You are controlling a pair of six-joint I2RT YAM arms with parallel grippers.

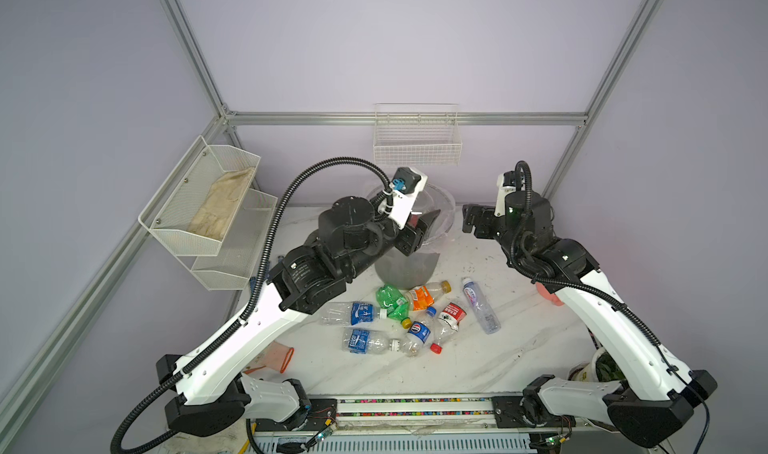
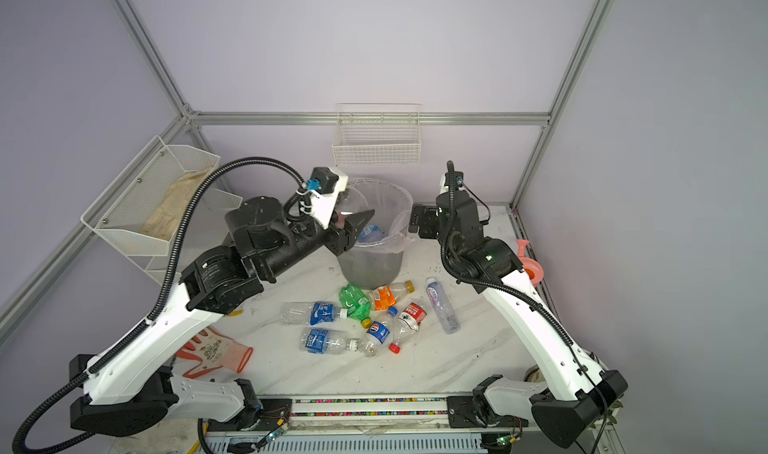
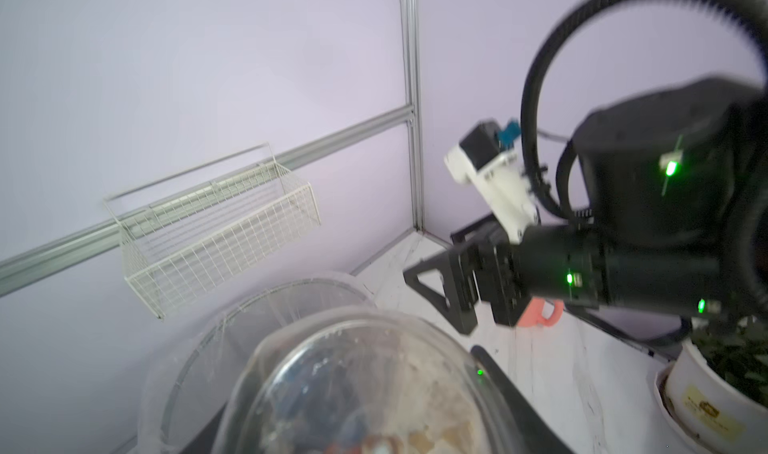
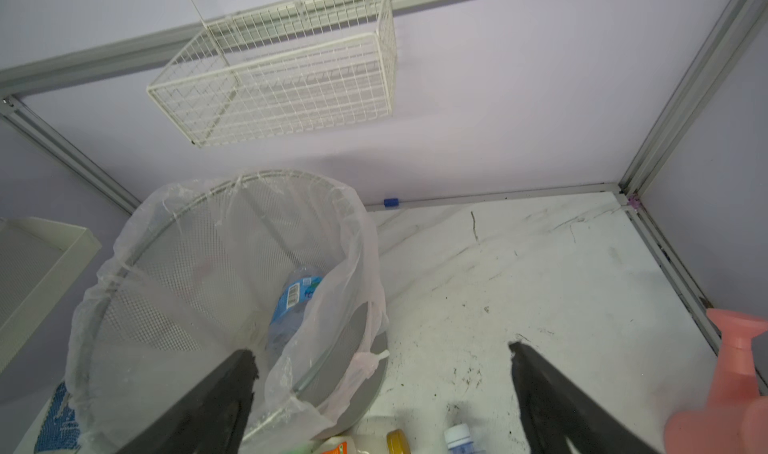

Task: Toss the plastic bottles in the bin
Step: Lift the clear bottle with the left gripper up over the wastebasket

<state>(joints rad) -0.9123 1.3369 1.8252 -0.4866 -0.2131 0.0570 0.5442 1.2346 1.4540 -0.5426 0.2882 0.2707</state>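
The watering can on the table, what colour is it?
Pink. The small plastic watering can shows best in the right wrist view.

A white marbled surface, scuffed with dark marks, carries the rest. Above its far edge a white wire basket hangs on the wall. Above its left edge a two-tier mesh shelf holds a beige cloth in the upper tier. An orange-and-white glove lies near its front left corner. A pink watering can sits at its right edge, and a potted plant at its front right corner. A small blue piece lies at its far edge.
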